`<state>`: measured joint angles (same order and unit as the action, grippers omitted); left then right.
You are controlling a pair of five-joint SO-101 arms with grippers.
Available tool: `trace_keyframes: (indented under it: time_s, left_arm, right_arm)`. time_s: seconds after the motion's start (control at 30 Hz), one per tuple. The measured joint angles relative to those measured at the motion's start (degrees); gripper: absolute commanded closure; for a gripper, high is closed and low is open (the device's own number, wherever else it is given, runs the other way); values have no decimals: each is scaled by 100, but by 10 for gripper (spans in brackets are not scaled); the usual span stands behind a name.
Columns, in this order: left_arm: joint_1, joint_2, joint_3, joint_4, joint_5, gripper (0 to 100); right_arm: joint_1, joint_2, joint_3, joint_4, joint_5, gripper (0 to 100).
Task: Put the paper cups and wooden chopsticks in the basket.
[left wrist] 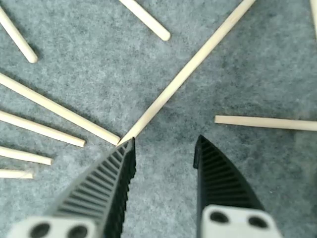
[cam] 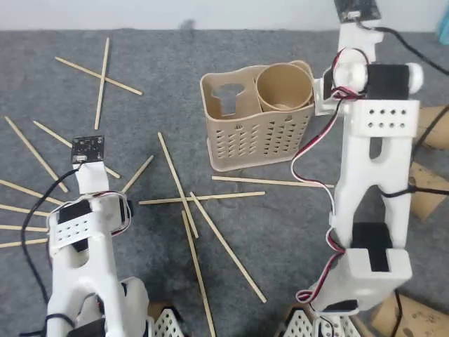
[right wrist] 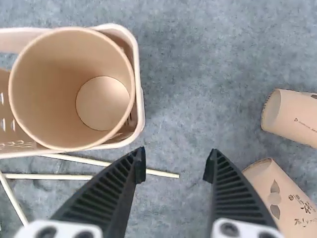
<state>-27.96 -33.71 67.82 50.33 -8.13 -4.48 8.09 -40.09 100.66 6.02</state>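
Left claw (left wrist: pixel 165 140) sits farther from the lens. Its jaws stand moderately apart with nothing between them, low over the grey counter (cam: pixel 175 49).

One chopstick (left wrist: pixel 188 72) ends right at the tip of one finger (left wrist: pixel 119 168). Its long axis runs obliquely away from the claw, so the stick lies to one side of the gap and not inside it. Judgement: the claw needs a short sideways shift to straddle the stick across its axis before closing.

In the high view the left arm stands at lower left among the scattered chopsticks (cam: pixel 179 186) and is the nearer arm to most of them.

Right claw (right wrist: pixel 177 150) is likewise parted and empty, over bare counter just beside the basket (cam: pixel 256 133).

The basket stands upper centre in the high view.
- Its right compartment holds one upright paper cup (cam: pixel 284 88).
- Its left compartment appears to hold nothing.

Loose cups (right wrist: pixel 292 116) lie on their sides along the right edge of the high view, close to the right arm. Judgement: those fall to that arm.
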Motion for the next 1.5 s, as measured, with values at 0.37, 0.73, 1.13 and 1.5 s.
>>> trace_keyframes:
  time_s: [0.37, 0.73, 1.13, 1.5]
  left_arm:
    - [0, 0, 0, 0, 0, 816]
    - [0, 0, 0, 0, 0, 816]
    - [0, 0, 0, 0, 0, 816]
    - [0, 0, 0, 0, 0, 816]
  right_arm:
    - [615, -79, 853, 0, -343, 808]
    - [624, 826, 1152, -1864, -1644, 991]
    - [185, 1829, 756, -2057, -1978, 991]
    - [-220, 1829, 756, -308, -2048, 991]
